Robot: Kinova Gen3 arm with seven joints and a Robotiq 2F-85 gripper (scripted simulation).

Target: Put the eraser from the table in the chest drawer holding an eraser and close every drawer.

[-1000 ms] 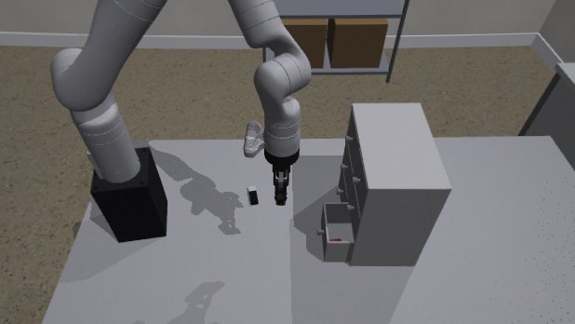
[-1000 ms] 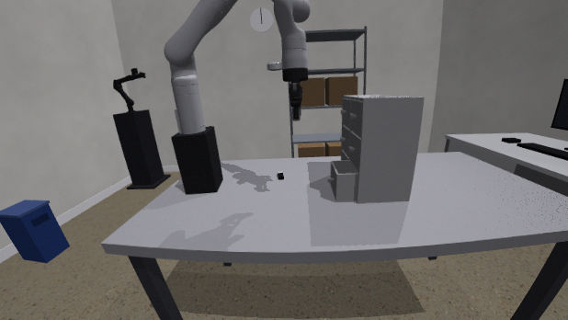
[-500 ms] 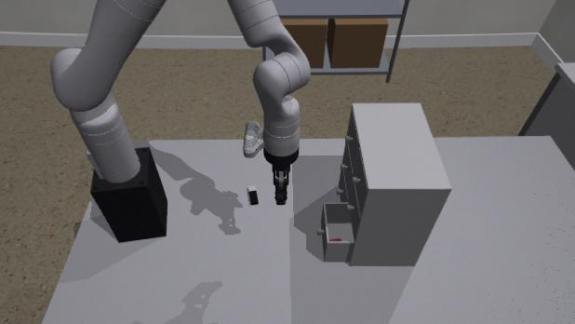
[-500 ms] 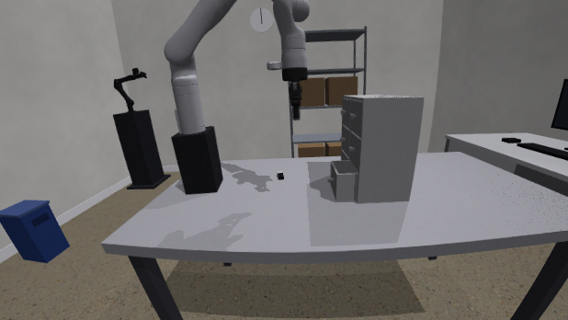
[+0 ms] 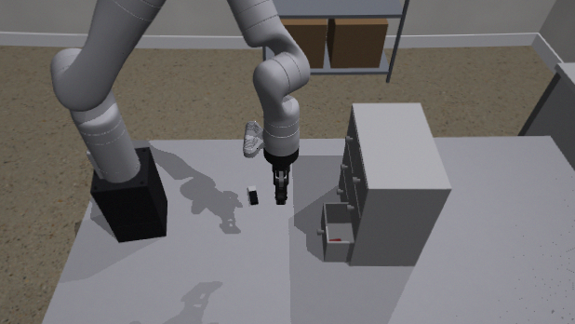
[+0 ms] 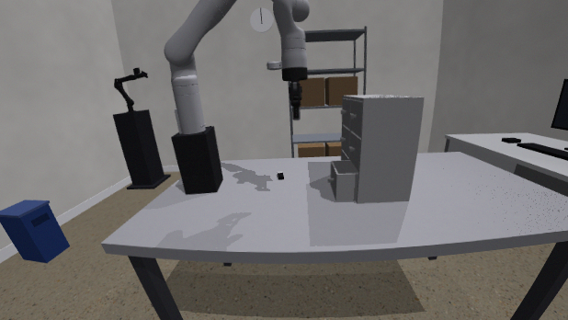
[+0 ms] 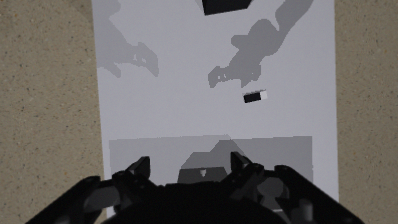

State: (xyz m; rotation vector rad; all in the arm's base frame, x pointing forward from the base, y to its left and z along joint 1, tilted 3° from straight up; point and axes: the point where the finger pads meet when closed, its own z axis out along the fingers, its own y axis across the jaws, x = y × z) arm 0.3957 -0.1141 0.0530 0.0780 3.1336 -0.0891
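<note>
1. Top view: The jaws are wide open above the counter (image 5: 223,284) (image 6: 276,230) (image 7: 175,117), between the eraser (image 5: 252,195) (image 6: 280,176) (image 7: 255,96) and the small chest (image 5: 400,149) (image 6: 386,147), with nothing in their hold. The eraser, black with a white end, lies on the counter, its white end towards the far edge. It sits between the arm's black base (image 5: 158,200) (image 6: 213,161) (image 7: 227,6), near the left edge, and the chest. The drawer (image 5: 337,251) (image 6: 346,186) at the chest's near end stands pulled out towards the left edge; a bit of something red (image 5: 335,240) shows inside, too little to name.

2. Exterior view: The jaws hang well above the counter, pointing down and apart from both eraser and chest. The eraser is on the far half, nearer the far edge than the near one. The chest stands upright, and the open drawer is in its lowest row, the one nearest the near edge.

3. Wrist view: The fingers are spread far apart, with nothing gripped. The eraser lies flat on the counter beyond them, closer to the picture's right-hand edge of the counter than to the left-hand one.
</note>
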